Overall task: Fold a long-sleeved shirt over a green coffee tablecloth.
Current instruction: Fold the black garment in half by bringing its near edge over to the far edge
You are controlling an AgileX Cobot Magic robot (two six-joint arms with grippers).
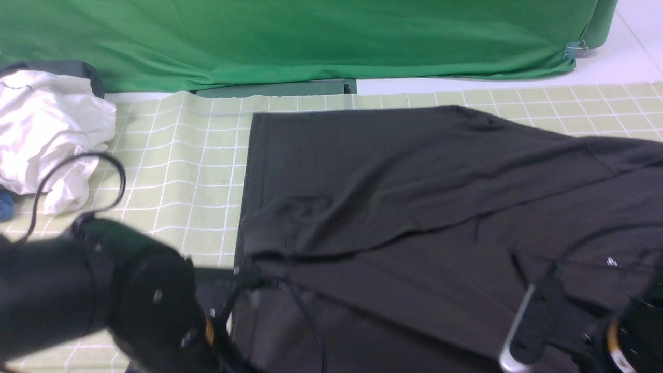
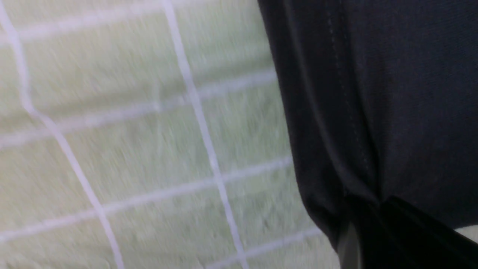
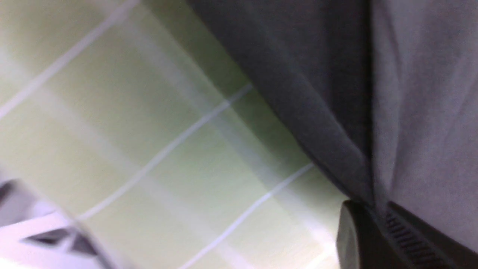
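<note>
Fabric of the black shirt (image 1: 414, 197) is pinched by the left tool (image 2: 375, 209) and right tool (image 3: 378, 211), above the checked cloth (image 1: 181, 155).

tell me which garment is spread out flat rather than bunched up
The black long-sleeved shirt, spread across the green coffee tablecloth; the white garment lies crumpled in a heap at the robot's far left.
</note>
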